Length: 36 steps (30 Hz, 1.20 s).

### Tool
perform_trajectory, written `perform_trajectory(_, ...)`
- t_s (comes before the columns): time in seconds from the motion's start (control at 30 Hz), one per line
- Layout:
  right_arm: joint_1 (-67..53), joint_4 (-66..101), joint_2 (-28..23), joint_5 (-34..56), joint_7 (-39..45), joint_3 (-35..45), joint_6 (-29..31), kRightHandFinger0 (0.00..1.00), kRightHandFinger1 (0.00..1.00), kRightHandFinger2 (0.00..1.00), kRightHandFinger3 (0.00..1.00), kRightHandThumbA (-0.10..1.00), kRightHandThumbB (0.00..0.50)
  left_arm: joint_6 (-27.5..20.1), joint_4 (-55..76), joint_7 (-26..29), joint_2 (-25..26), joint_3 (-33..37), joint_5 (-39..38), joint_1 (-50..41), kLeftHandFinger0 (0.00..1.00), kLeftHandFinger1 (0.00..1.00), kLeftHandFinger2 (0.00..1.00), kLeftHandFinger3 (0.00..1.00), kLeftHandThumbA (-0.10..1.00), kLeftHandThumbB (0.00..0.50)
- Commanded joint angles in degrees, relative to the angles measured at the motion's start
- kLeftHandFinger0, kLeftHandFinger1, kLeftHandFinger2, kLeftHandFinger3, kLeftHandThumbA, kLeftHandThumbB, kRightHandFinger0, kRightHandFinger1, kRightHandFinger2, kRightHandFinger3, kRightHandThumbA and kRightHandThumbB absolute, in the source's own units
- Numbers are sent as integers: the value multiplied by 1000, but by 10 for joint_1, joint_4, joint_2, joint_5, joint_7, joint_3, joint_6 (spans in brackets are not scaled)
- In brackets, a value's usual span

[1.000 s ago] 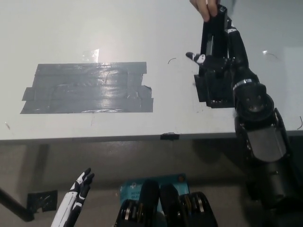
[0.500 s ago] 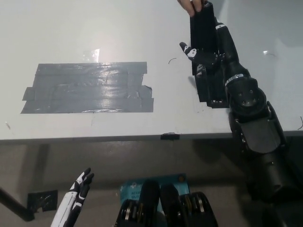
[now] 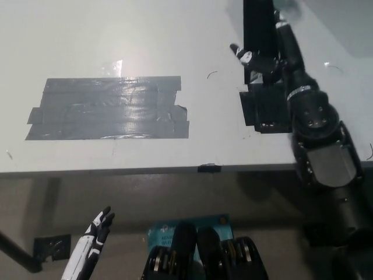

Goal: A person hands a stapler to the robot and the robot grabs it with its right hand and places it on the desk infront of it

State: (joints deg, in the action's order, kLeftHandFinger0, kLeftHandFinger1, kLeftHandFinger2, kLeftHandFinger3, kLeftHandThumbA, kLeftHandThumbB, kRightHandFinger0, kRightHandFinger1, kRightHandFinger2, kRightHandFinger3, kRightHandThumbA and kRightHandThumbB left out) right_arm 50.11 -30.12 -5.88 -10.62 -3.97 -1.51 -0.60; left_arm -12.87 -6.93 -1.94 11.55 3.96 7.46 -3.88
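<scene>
Fingers (image 3: 249,58) of black right hand (image 3: 265,55): open beside lower part of stapler (image 3: 258,26), pale-tipped digit showing on its left face. Grasp judged not yet closed, though contact on far side hidden.

Stapler: black, long and narrow, held at far right of scene, above desk (image 3: 116,35), not resting on it. Long axis running near-to-far, upper end cut by top edge of picture. Lies directly beside the open fingers, extending away from palm toward far side; lower end toward wrist.

Person: not visible; whether anyone holds the stapler's far end beyond the frame cannot be told.

Right arm: black, entering from lower right, reaching far over desk edge. Clearly the nearer arm to the stapler, already at it.

Black flat piece (image 3: 265,108): lying on desk just below the hand, partly covered by forearm; nature unclear.

Grey tape patch (image 3: 108,108): broad strips stuck on desk, left of centre, well apart from the hand.

White left hand (image 3: 93,239): resting low at near left, below desk edge, digits spread, empty, far from the stapler.

Judgement on next step: grab appears not yet made; closing fingers, then setting down, remains. Open desk surface lies left of and nearer than the hand, so stapler would need lowering and tilting from its raised near-far line to lie flat.
</scene>
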Motion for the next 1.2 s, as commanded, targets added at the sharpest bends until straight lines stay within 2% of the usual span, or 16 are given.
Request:
perform_trajectory(0.0, 60, 59, -27, -37, 30, -34, -6, 164, 600, 935, 973, -100, 132, -20, 7, -3, 9, -6, 2, 11, 1000, 1000, 1000, 1000, 1000, 500)
perform_trajectory(0.17, 76, 51, -49, -68, 63, -87, 4, 143, 585, 939, 985, -100, 129, -18, 8, -2, 10, -6, 7, 10, 1000, 1000, 1000, 1000, 1000, 500)
perform_trajectory(0.2, 84, 19, -57, -86, 79, -119, 14, 157, 586, 935, 981, -100, 161, -21, 6, -2, 11, -6, 7, 10, 1000, 1000, 1000, 1000, 1000, 500)
perform_trajectory(0.33, 82, -3, -69, -110, 101, -165, 16, 93, 543, 891, 944, -100, 167, -26, 5, -2, 11, -5, 9, 8, 1000, 1000, 1000, 1000, 1000, 500)
perform_trajectory(0.43, 68, -33, -71, -141, 108, -213, 29, 47, 510, 879, 984, -100, 150, -25, 4, -4, 10, -5, 4, 9, 1000, 1000, 1000, 1000, 1000, 500)
perform_trajectory(0.63, 55, -95, -70, -198, 101, -292, 49, 26, 508, 907, 1000, -100, 156, -20, 8, -5, 10, -5, 5, 11, 1000, 1000, 1000, 1000, 1000, 500)
perform_trajectory(0.67, 52, -112, -68, -207, 94, -305, 55, 14, 497, 894, 991, -100, 163, -18, 9, -6, 10, -5, 4, 11, 1000, 1000, 1000, 1000, 1000, 500)
perform_trajectory(0.7, 51, -125, -68, -212, 88, -314, 63, 0, 465, 845, 898, -100, 163, -16, 10, -6, 10, -5, 5, 12, 1000, 1000, 1000, 1000, 1000, 500)
perform_trajectory(0.73, 47, -143, -68, -218, 79, -322, 73, 0, 454, 826, 874, -100, 160, -13, 12, -7, 10, -4, 5, 13, 1000, 1000, 1000, 1000, 1000, 500)
perform_trajectory(0.8, 47, -152, -69, -223, 75, -329, 73, 0, 461, 837, 886, -100, 151, -11, 12, -7, 10, -4, 7, 15, 1000, 1000, 1000, 1000, 1000, 500)
perform_trajectory(0.83, 45, -164, -72, -228, 73, -335, 76, 28, 511, 885, 927, -100, 136, -12, 12, -7, 9, -4, 6, 15, 1000, 1000, 1000, 1000, 1000, 500)
perform_trajectory(0.97, 46, -195, -71, -231, 69, -335, 88, 57, 546, 914, 941, -100, 130, -17, 7, -13, 8, -7, -7, 18, 1000, 1000, 1000, 1000, 1000, 500)
perform_trajectory(1.07, 50, -218, -72, -239, 65, -337, 98, 82, 563, 922, 933, -100, 141, -19, 4, -18, 8, -8, -17, 20, 980, 1000, 1000, 1000, 1000, 500)
perform_trajectory(1.1, 52, -219, -73, -247, 68, -340, 91, 146, 588, 906, 919, -75, 162, -23, 1, -20, 7, -9, -22, 20, 979, 1000, 1000, 1000, 1000, 500)
perform_trajectory(1.13, 54, -220, -73, -250, 69, -341, 88, 146, 588, 906, 919, -75, 162, -24, 1, -21, 6, -9, -24, 20, 979, 1000, 1000, 1000, 1000, 500)
perform_trajectory(1.17, 54, -218, -73, -250, 75, -340, 83, 222, 604, 867, 914, 67, 190, -23, 0, -22, 7, -10, -24, 20, 978, 1000, 1000, 1000, 1000, 500)
